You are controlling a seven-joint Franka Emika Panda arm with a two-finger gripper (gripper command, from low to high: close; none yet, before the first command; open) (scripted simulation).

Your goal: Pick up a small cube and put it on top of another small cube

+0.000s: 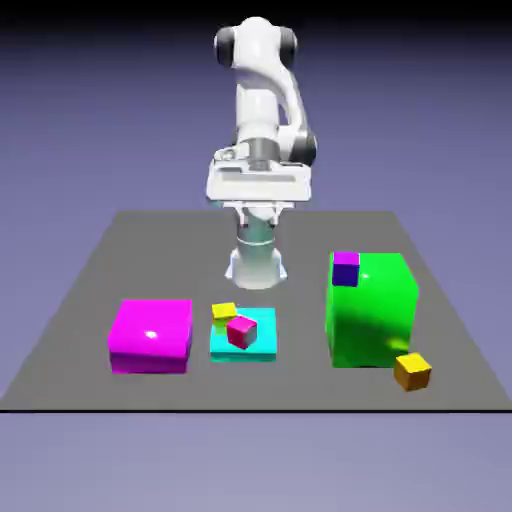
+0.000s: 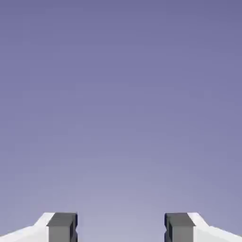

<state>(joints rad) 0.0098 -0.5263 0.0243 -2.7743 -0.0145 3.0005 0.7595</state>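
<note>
Small orange-amber cube (image 1: pixel 412 371): one piece, glossy, amber top face with darker orange sides, turned slightly so a corner faces the near edge. Position: on the grey bench (image 1: pixel 80 290), near-right area, just beside the near-right bottom corner of the big green block (image 1: pixel 371 309); whether the two touch cannot be told. It lies close to the bench's near edge and not far from its right edge, with open surface to its right and bare bench to its left along the near edge.

Big green block: tallest item, right of centre. A small purple cube (image 1: pixel 346 268) sits at its upper far-left corner.

Cyan slab (image 1: pixel 243 337): low, flat, centre. A small crimson-pink cube (image 1: pixel 241 331) rests on it; a small yellow cube (image 1: pixel 224 313) sits at its far-left corner.

Magenta block (image 1: pixel 151 335): low, left of the cyan slab, a narrow gap between them. Wide bare bench to its left and behind it.

Gripper (image 2: pixel 121 228): raised above the far middle of the bench, well apart from every item. In the hand view the fingers (image 2: pixel 62 227) stand apart with only the blue-violet backdrop between them, holding nothing.
</note>
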